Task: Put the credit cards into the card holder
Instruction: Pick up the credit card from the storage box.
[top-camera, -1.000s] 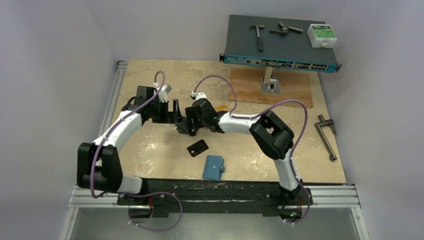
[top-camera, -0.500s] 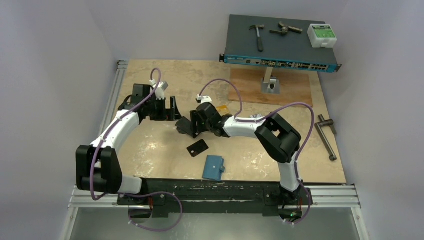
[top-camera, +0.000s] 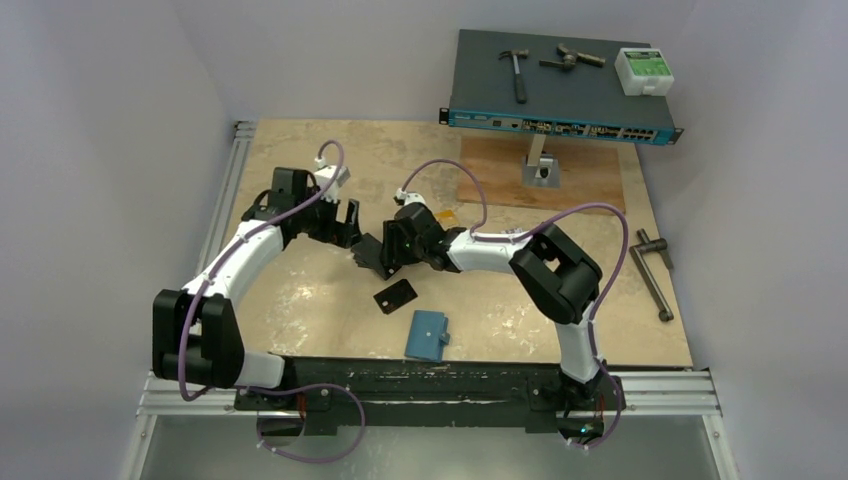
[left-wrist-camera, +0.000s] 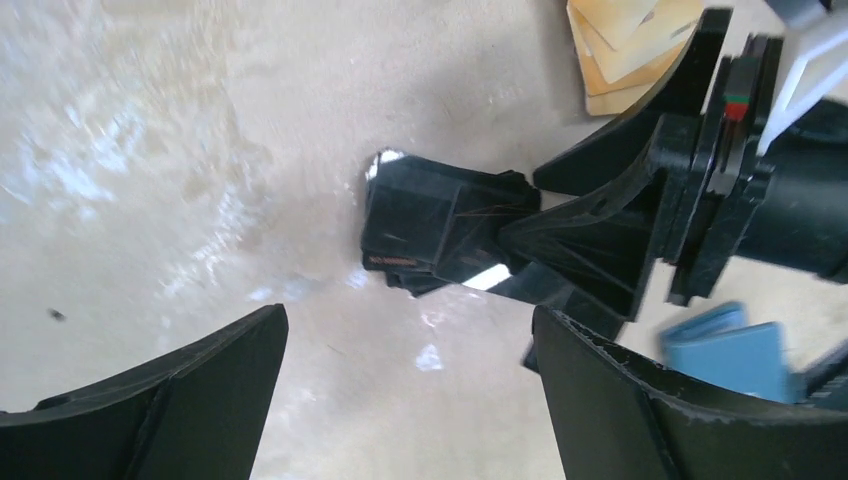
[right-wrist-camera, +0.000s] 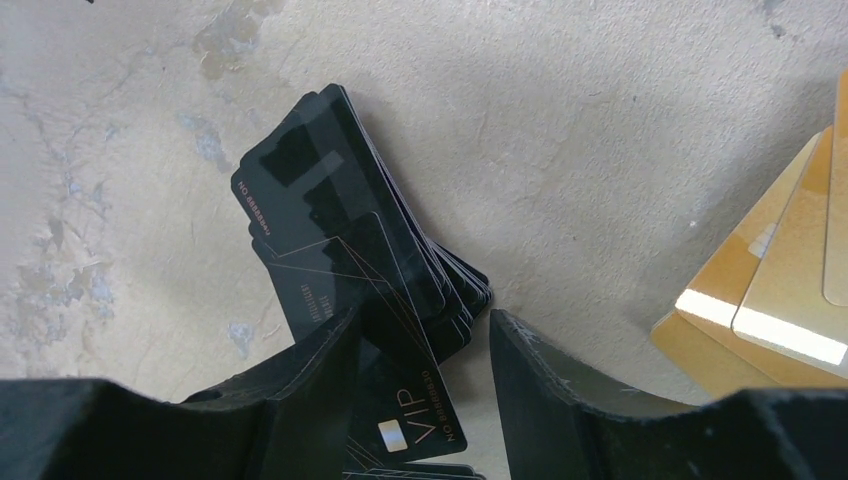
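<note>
The right fingers (right-wrist-camera: 560, 400) straddle the black credit cards (right-wrist-camera: 320, 210); I cannot tell whether they grip. The left fingers (left-wrist-camera: 180, 400) stand wide open.

A glossy black plastic card (right-wrist-camera: 405, 415) between the right end effector (right-wrist-camera: 422, 340) fingers reads "VIP", plus "NO" before digits too small to read.

Glossy black cards (right-wrist-camera: 320, 230), gold cards (right-wrist-camera: 790, 290), teal card holder (top-camera: 428, 335), mottled beige table (top-camera: 300, 290).
</note>
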